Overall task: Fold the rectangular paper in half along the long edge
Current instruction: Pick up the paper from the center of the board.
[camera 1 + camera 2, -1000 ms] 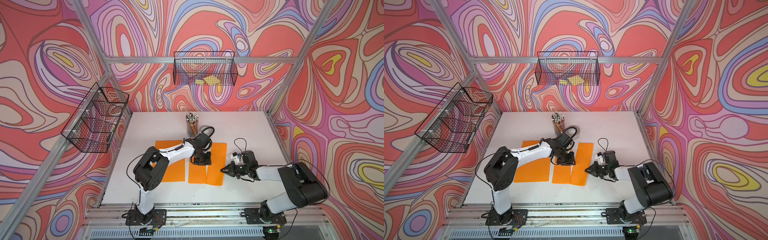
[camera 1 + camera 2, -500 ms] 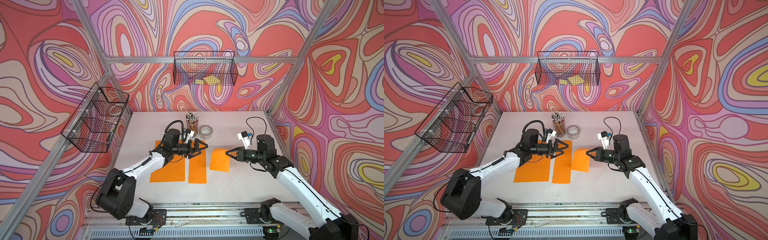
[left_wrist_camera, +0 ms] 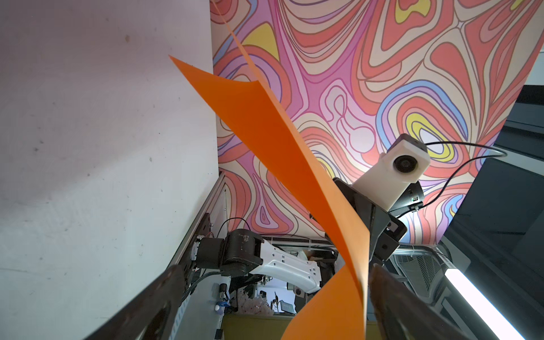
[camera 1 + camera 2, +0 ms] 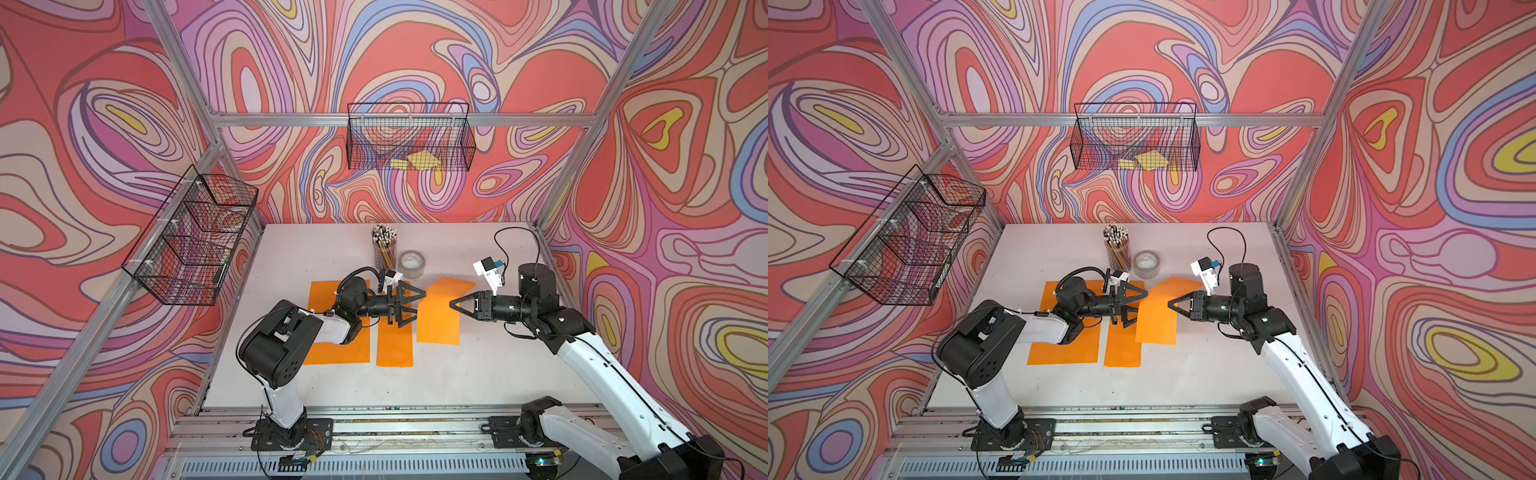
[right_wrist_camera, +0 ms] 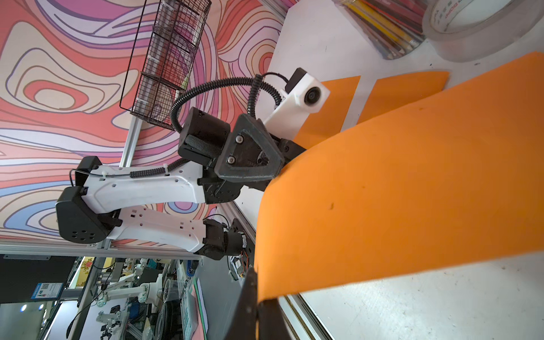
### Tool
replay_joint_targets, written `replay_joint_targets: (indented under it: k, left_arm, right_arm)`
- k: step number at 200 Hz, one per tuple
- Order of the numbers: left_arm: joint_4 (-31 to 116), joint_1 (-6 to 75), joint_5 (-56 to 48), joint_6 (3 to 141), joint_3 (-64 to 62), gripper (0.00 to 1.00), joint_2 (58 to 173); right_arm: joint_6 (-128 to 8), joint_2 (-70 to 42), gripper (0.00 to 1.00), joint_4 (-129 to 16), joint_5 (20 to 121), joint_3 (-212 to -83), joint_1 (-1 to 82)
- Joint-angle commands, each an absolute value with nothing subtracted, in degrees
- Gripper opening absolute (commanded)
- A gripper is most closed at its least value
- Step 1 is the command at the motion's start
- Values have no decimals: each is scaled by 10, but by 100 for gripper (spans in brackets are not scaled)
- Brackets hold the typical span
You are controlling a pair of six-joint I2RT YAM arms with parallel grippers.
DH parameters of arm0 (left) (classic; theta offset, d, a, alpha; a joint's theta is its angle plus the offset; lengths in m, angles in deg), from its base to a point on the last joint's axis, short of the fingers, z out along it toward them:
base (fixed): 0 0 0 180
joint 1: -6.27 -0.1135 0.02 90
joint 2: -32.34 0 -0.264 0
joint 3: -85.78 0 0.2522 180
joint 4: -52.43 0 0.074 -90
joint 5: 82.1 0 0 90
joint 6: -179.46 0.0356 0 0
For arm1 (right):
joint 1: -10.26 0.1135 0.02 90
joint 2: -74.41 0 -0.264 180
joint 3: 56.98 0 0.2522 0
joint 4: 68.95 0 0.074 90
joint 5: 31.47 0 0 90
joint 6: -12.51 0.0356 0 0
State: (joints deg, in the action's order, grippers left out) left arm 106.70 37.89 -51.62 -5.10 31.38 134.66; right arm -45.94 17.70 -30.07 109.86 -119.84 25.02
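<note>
Paper (image 4: pixel 438 316) curls, pinched in the right jaws.

We find bare table (image 4: pixel 478 374) toward the front rail (image 4: pixel 395 428). Between the left gripper (image 4: pixel 417 307) and right gripper (image 4: pixel 452 304), the raised orange sheet (image 4: pixel 438 320) bars the way. Behind them, the pencil cup (image 4: pixel 384 251) and tape roll (image 4: pixel 411 264) stand just beside each other.

Lifted paper (image 5: pixel 412 182) partly off-frame

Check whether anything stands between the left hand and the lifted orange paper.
Nothing visible does: the open left hand straddles one edge of the lifted orange paper, and the shut right hand pinches the opposite edge.
</note>
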Motion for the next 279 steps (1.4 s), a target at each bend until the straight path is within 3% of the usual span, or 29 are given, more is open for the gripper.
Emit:
replay_joint_targets:
  k: [1,28,76,106,141,172,198,279]
  left_arm:
    - [1145,396,-508,-93,291,99,1362]
    - [1145,420,-503,-100,268,91,1385]
    - [1147,424,-507,-108,238,47,1389]
    - [1146,410,-498,-114,238,42,1388]
    - [1146,407,-504,-122,227,20,1377]
    - [1146,392,-504,-126,238,21,1347]
    - [1145,389,-513,-130,242,32,1329]
    - [1145,378,-517,-127,271,30,1301]
  right_arm:
    - [-461,175,0,-314,1118,-1190,253]
    - [-444,172,0,-339,1138,-1184,253]
    - [-444,192,0,-334,1147,-1171,253]
    - [-445,207,0,-322,1149,-1166,254]
    - [-439,223,0,-317,1143,-1153,255]
    - [-430,237,0,-322,1136,-1141,255]
    - [-432,241,0,-318,1131,-1142,256]
    - [-429,227,0,-305,1099,-1130,255]
